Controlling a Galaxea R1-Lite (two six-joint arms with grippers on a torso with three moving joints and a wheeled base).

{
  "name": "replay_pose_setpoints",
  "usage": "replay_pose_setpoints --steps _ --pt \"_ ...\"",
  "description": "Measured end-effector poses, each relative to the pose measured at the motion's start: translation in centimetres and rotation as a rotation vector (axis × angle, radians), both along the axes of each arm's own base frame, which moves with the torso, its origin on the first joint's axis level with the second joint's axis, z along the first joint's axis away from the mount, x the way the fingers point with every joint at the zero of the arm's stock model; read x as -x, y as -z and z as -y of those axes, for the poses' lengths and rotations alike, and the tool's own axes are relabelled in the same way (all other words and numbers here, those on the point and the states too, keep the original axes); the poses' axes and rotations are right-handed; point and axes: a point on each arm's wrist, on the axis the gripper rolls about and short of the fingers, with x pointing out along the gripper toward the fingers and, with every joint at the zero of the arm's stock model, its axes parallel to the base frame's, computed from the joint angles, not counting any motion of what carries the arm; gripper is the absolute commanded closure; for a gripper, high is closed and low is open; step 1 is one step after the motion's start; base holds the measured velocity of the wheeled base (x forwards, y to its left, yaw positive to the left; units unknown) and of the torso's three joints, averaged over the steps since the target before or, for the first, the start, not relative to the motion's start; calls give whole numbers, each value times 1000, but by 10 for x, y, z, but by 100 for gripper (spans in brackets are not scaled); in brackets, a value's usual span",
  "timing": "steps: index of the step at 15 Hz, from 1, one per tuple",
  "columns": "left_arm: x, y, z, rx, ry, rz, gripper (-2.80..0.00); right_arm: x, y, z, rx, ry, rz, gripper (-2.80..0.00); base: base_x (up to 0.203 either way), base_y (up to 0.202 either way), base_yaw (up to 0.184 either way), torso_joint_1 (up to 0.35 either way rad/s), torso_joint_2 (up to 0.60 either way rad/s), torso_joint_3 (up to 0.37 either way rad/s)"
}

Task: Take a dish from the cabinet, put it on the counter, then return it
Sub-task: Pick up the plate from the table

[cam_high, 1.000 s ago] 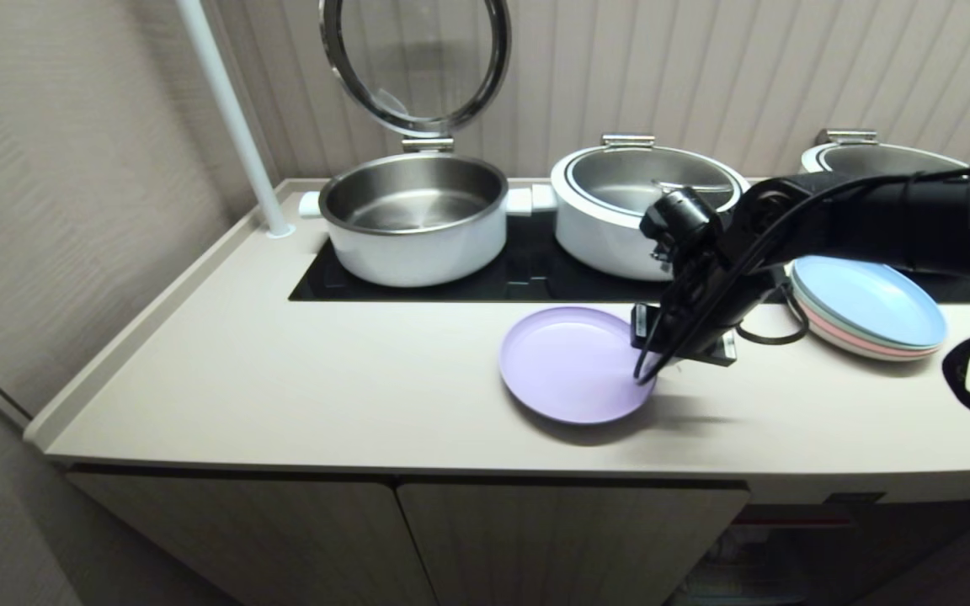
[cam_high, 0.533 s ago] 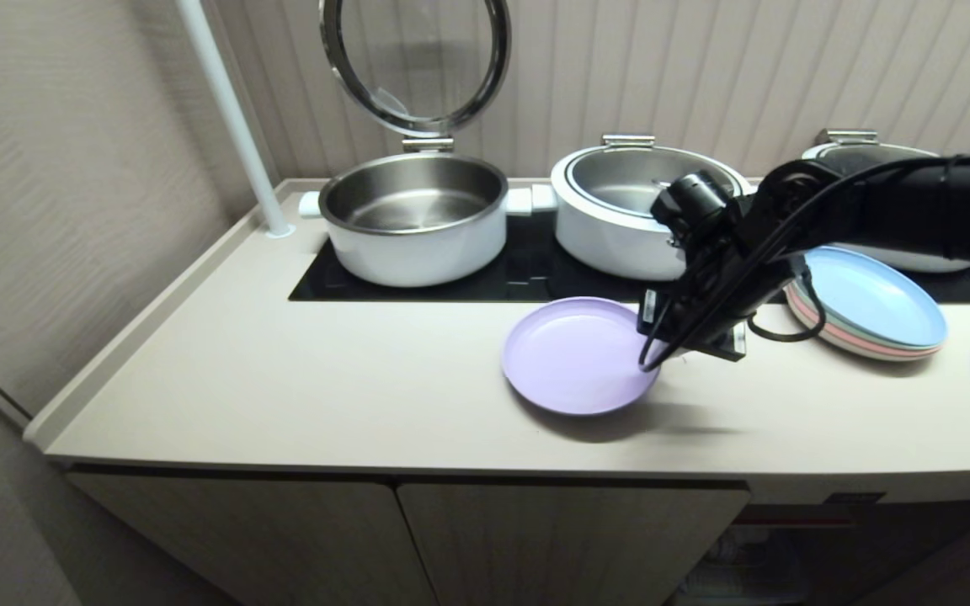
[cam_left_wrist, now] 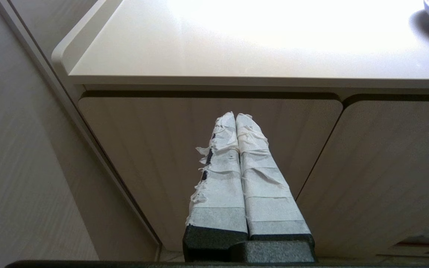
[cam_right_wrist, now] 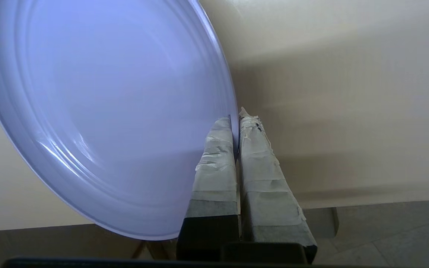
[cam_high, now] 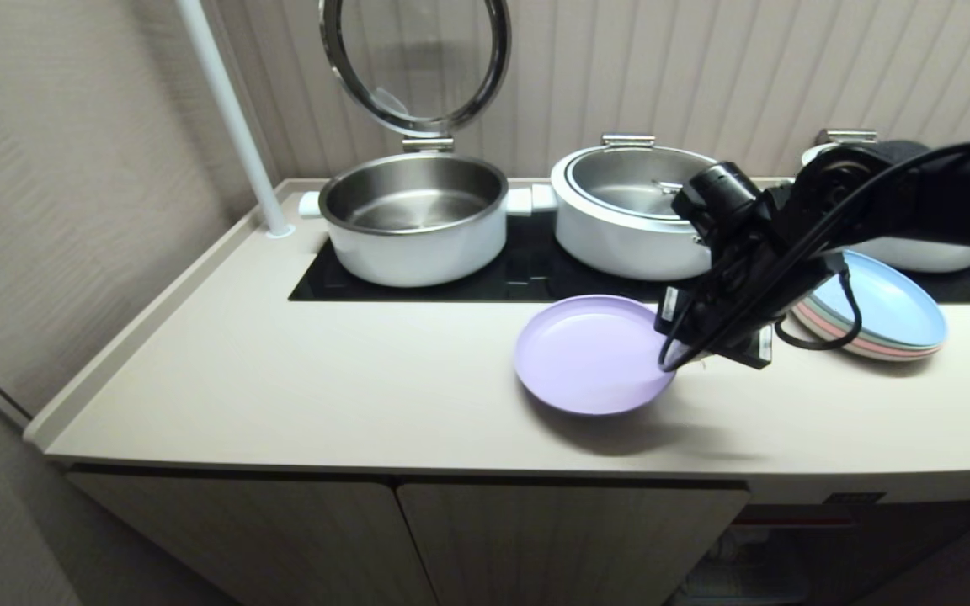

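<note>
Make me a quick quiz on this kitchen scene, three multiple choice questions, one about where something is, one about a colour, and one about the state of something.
1. Where is the stack of light-blue and pink plates?
A. on the cream counter, to the right of the round lavender plastic plate
B. inside the left steel pot
C. on the floor

2. What colour is the plate in the right tool?
A. green
B. lavender
C. red

3. How is the glass lid of the left steel pot?
A. shut flat
B. lying on the counter
C. standing open

Answers: 1 A, the stack sits on the counter's right part. 2 B, the right wrist view shows the taped fingers shut on the lavender rim. 3 C, it stands upright behind the pot.
</note>
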Motion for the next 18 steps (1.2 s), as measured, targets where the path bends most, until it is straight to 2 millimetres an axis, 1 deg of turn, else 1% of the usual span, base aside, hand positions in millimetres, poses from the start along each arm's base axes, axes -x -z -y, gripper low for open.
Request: replay_pose_setpoints --steps 6,12,18 --pt "0 0 0 0 0 0 0 26 -8 16 5 13 -13 0 0 0 0 0 0 0" --pt "0 0 0 0 0 0 0 64 -14 33 10 15 -22 0 0 0 0 0 0 0" --pt "0 0 0 0 0 0 0 101 -16 48 -6 5 32 0 0 0 0 0 0 0"
